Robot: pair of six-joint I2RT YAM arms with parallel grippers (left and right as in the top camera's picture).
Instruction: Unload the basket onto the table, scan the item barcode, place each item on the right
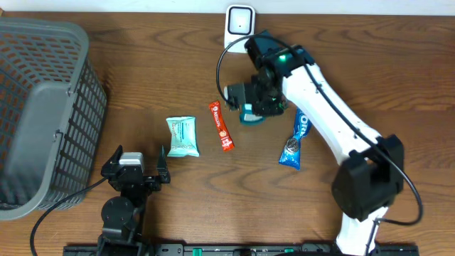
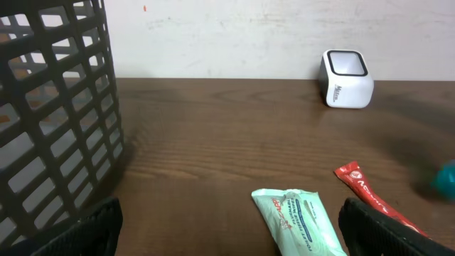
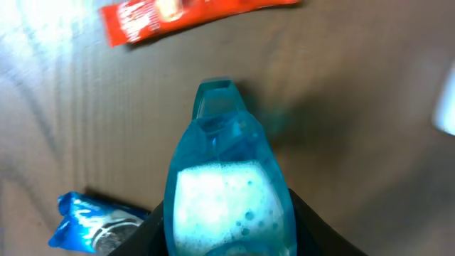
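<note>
My right gripper [image 1: 253, 102] is shut on a translucent teal bottle [image 1: 250, 114] with foamy liquid inside, and holds it above the table just below the white barcode scanner [image 1: 240, 21]. In the right wrist view the bottle [image 3: 227, 178] fills the gap of the right gripper [image 3: 229, 231], cap pointing away over the wood. No barcode shows on it. The scanner [image 2: 347, 78] stands at the table's far edge. My left gripper [image 1: 138, 171] rests open at the front, its black fingers [image 2: 387, 231] wide apart with nothing between them.
A mint wipes pack [image 1: 183, 135] lies in front of the left gripper. A red stick sachet [image 1: 221, 126] lies beside it. A blue cookie pack [image 1: 295, 139] sits under the right arm. A grey mesh basket [image 1: 43, 107] stands at the left.
</note>
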